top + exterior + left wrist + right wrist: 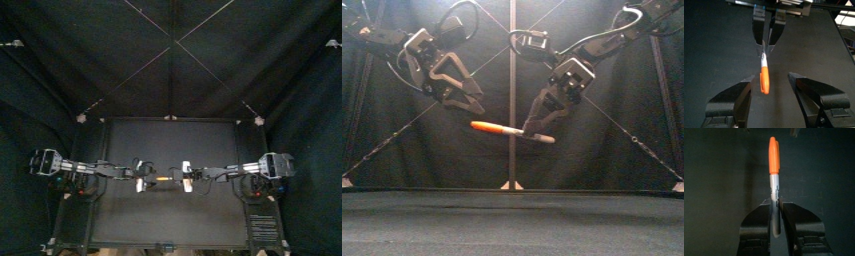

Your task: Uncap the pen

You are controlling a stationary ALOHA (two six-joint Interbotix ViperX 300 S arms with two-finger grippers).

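The left gripper (771,80) is held with its jaws apart, and the orange cap (765,82) of the slim orange-and-grey plastic marker pen (512,132) is seen between them. Beyond, the grey barrel (775,185) is clamped by the right gripper (775,204). The cap seems not yet gripped. A firm closing on it and then a straight pull apart are called for.

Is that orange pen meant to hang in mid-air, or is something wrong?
Nothing stands out. The right gripper holds the pen by its grey barrel, slightly tilted, orange cap on; the left gripper is open at the capped end.
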